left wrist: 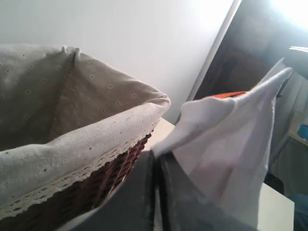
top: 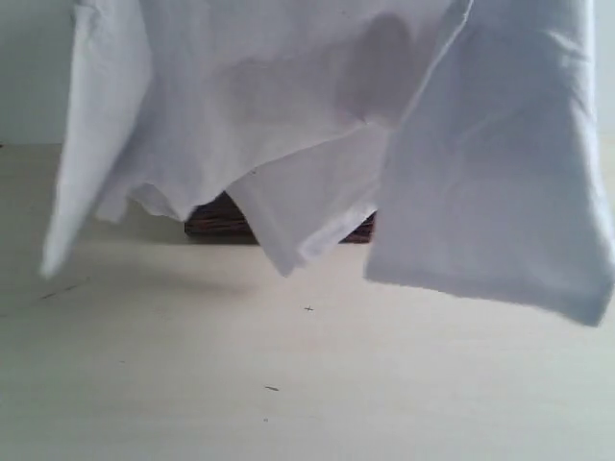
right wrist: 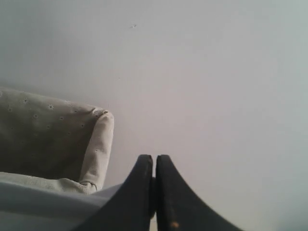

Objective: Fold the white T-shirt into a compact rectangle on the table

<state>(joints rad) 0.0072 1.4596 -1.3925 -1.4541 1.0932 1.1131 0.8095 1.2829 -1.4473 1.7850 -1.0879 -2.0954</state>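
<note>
The white T-shirt [top: 288, 96] hangs in the air above the table [top: 288, 384], its hem and sleeves dangling, its top out of frame. Both grippers are outside the exterior view. In the left wrist view my left gripper [left wrist: 156, 153] is shut, and a fold of the T-shirt [left wrist: 226, 139] rises from between its tips. My right gripper [right wrist: 154, 158] is also shut, with pale T-shirt cloth [right wrist: 48, 207] running in beside and under its fingers. No lettering shows on the shirt.
A dark wicker basket [top: 216, 221] stands on the table behind the hanging shirt. Its lace-trimmed liner [left wrist: 72, 144] sits close beside the left gripper and also appears near the right one [right wrist: 48, 134]. A pale wall [right wrist: 216, 72] lies behind.
</note>
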